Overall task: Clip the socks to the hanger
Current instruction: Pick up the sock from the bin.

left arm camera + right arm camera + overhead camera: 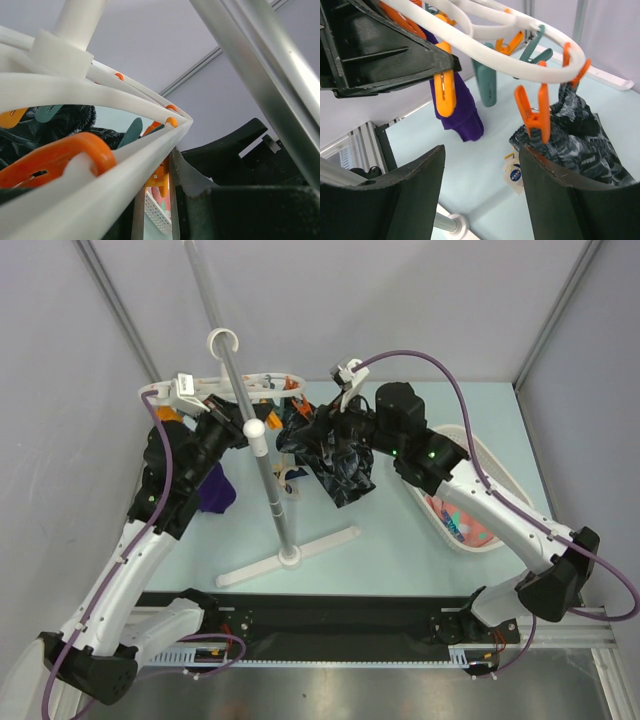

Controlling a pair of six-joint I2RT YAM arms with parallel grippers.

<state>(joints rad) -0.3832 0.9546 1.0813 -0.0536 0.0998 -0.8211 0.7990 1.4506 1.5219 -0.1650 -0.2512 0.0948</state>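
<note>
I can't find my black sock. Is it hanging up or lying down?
Hanging up. The black-grey sock dangles under the hanger, its top at an orange clip.

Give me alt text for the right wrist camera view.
A white hanger ring with orange and teal clips holds a black-grey marbled sock and, farther back, a purple sock. The right gripper is open below them.

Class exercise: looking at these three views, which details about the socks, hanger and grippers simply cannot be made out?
- Left wrist view: the hanger, blurred and close, hides whether the left gripper clamps it.
- Top view: the right arm covers part of the pink sock in the basket.
- Right wrist view: an orange clip hides where the purple sock is fastened.
</note>
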